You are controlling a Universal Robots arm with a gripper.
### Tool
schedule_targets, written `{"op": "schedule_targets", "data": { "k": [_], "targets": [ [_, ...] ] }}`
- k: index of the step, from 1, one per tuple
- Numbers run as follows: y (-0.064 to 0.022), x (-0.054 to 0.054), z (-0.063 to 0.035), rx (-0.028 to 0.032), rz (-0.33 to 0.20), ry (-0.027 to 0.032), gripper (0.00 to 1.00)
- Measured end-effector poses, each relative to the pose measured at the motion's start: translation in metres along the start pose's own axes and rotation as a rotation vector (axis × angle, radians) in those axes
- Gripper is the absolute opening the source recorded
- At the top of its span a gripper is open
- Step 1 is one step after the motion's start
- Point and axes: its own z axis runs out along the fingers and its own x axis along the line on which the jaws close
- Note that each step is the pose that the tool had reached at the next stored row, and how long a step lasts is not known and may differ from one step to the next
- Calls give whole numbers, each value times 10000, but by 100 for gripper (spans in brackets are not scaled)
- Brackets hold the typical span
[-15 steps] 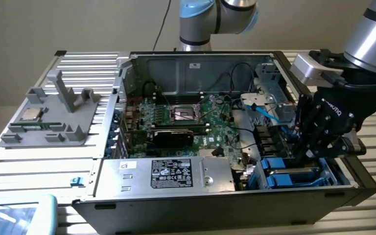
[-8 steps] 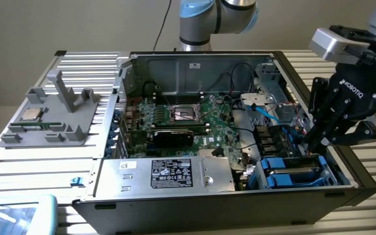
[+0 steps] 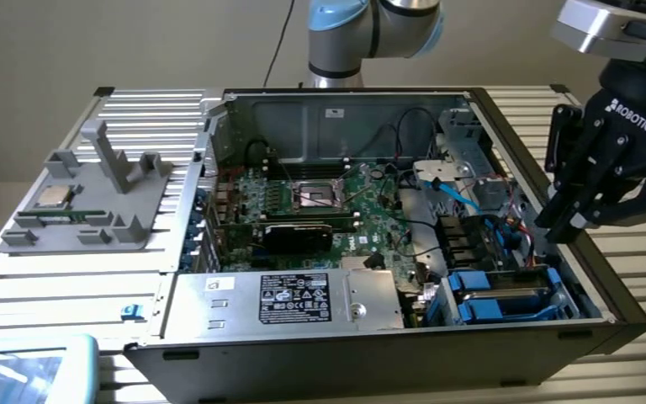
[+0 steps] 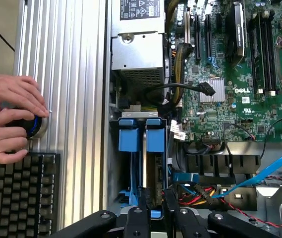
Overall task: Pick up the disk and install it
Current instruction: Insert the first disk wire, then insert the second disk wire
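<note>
My black gripper [image 3: 557, 225] hangs over the blue-framed grey disk [image 4: 141, 148] seated in its bay, fingers narrow, holding nothing.

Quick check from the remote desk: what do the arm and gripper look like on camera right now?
The arm has silver-grey tube segments with pale blue joint caps. The gripper is matte black with jointed, linked fingers, white ROBOTIQ lettering on its body and a silver wrist flange above it.

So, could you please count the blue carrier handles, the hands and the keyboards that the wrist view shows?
Blue carrier handles: 2
Hands: 2
Keyboard: 1
Total: 5
</note>
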Motion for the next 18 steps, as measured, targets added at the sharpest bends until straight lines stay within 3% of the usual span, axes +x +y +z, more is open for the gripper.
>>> {"op": "schedule_targets", "data": {
  "k": [6,13,18],
  "targets": [
    [133,-27,1,0,4,15,25],
    [191,-128,-3,2,5,34,25],
    [198,-134,-3,2,6,37,25]
  ]
}}
